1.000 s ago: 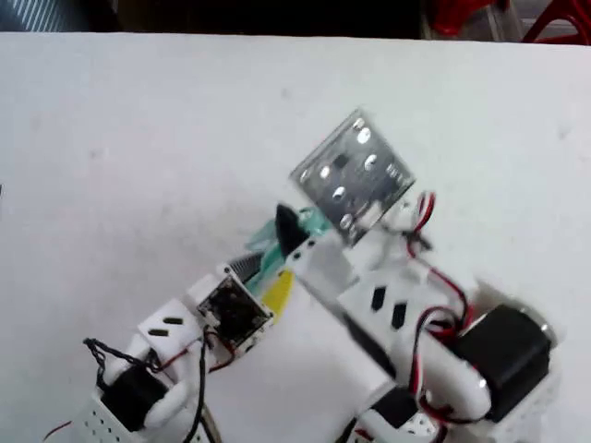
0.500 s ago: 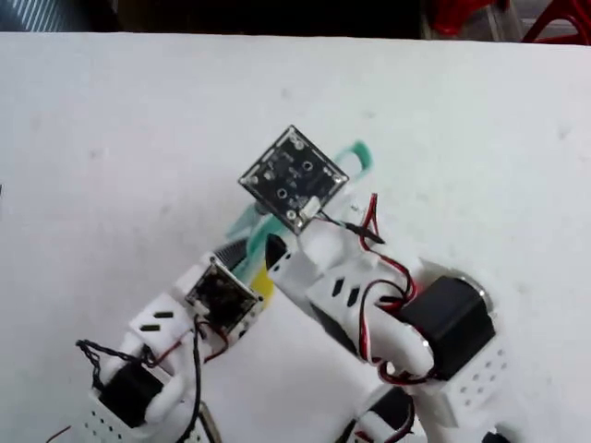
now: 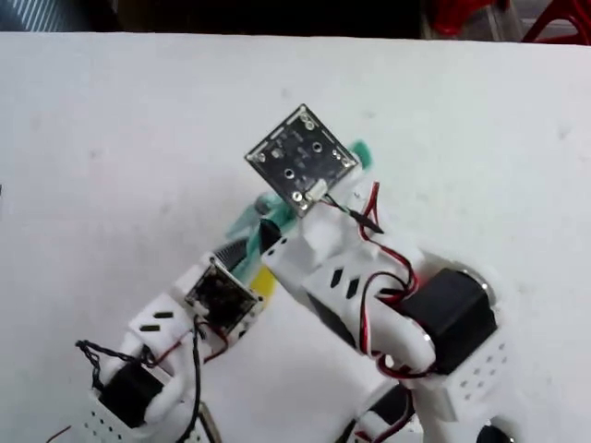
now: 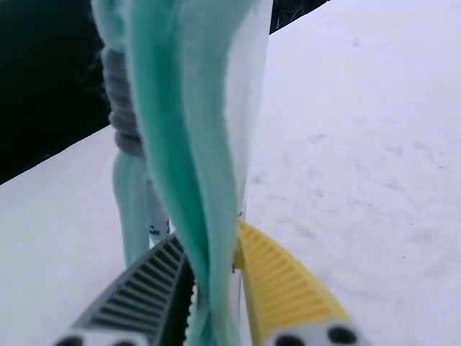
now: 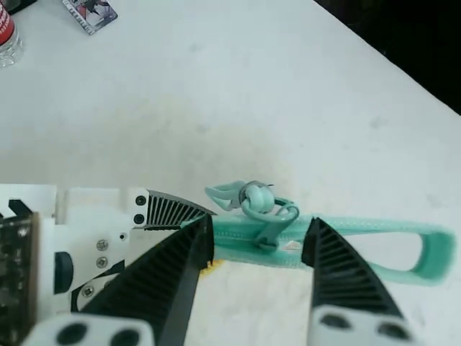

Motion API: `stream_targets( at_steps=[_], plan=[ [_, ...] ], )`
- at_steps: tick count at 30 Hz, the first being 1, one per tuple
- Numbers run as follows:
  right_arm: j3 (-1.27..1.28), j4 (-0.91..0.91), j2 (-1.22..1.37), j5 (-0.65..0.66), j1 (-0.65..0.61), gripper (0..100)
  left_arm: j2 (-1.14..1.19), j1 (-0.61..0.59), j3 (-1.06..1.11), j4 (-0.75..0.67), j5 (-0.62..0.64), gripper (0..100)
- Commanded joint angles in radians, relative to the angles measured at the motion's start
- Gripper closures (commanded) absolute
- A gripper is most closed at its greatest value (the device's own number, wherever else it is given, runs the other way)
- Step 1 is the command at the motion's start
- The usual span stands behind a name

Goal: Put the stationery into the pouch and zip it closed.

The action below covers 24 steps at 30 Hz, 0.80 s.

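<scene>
The teal pouch (image 5: 346,234) lies on the white table, seen edge-on with its zip along the top. A looped cord zipper pull (image 5: 256,205) sits at the end nearest my left gripper. My left gripper (image 4: 212,288) is shut on the pouch's (image 4: 187,144) end, pinched between a grey finger (image 4: 137,295) and a yellow finger (image 4: 281,288). My right gripper (image 5: 259,227) is open just above the zip, one black finger on each side of the pull. In the high view the right gripper (image 3: 270,231) hangs over the pouch (image 3: 360,152), close against the left gripper (image 3: 247,263).
A bottle (image 5: 6,36) and a small card (image 5: 90,13) stand far off on the table (image 3: 111,138). Red chairs (image 3: 480,14) are beyond the table's far edge. Both arms crowd the front middle of the table.
The right arm's wrist has swung left and turned over the pouch, uncovering the pouch's far end. The left arm has shifted a little toward the left, still holding the pouch.
</scene>
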Motion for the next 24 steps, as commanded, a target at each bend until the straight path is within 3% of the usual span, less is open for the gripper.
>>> stream_targets(
  at_steps=[1,4,7,16,19,24],
  plan=[
    [0.000,-0.021,0.035,-0.011,0.053,80.2,-0.013,-0.004,-0.017,-0.041,-0.009,98],
    [0.000,-0.021,0.071,-0.012,0.085,85.5,-0.013,-0.004,-0.017,-0.040,-0.009,98],
    [-0.005,-0.021,0.087,-0.012,0.088,97.8,-0.013,-0.004,-0.017,-0.040,-0.009,98],
    [-0.002,-0.048,0.088,-0.012,0.091,97.9,-0.013,-0.004,-0.037,-0.040,-0.009,98],
    [0.000,-0.065,0.096,-0.012,0.093,97.9,-0.013,-0.004,-0.092,0.021,0.000,93],
    [0.000,-0.062,0.096,-0.012,0.093,97.9,-0.013,-0.022,-0.187,0.140,0.269,77]
  ],
)
